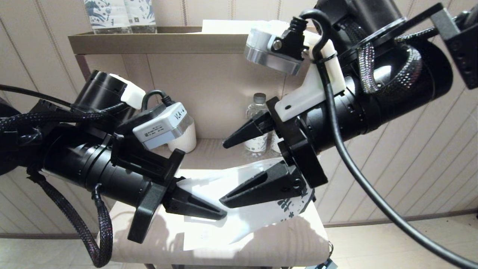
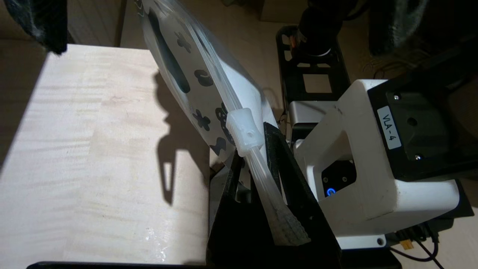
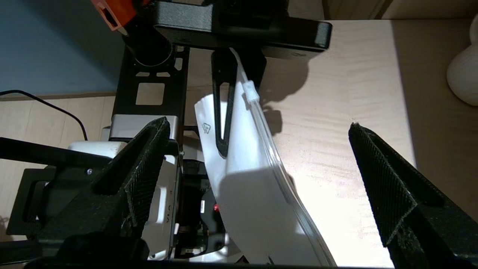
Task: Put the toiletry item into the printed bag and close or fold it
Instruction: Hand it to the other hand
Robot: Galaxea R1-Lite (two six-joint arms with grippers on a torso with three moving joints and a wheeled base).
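Observation:
The printed bag hangs on edge above the pale tabletop, white with dark blue flowers at its right end. My left gripper is shut on the bag's zip strip; in the left wrist view the strip runs between the closed fingers, just below the white slider. My right gripper is open, and the bag stands between its spread fingers without touching them. The toothbrush does not show plainly. A dark long shape shows through the bag, and I cannot tell what it is.
Behind the table is a shelf unit with a water bottle and a white cup on its lower board. Upright blue-patterned packages stand on its top board. The robot's base frame lies below the table edge.

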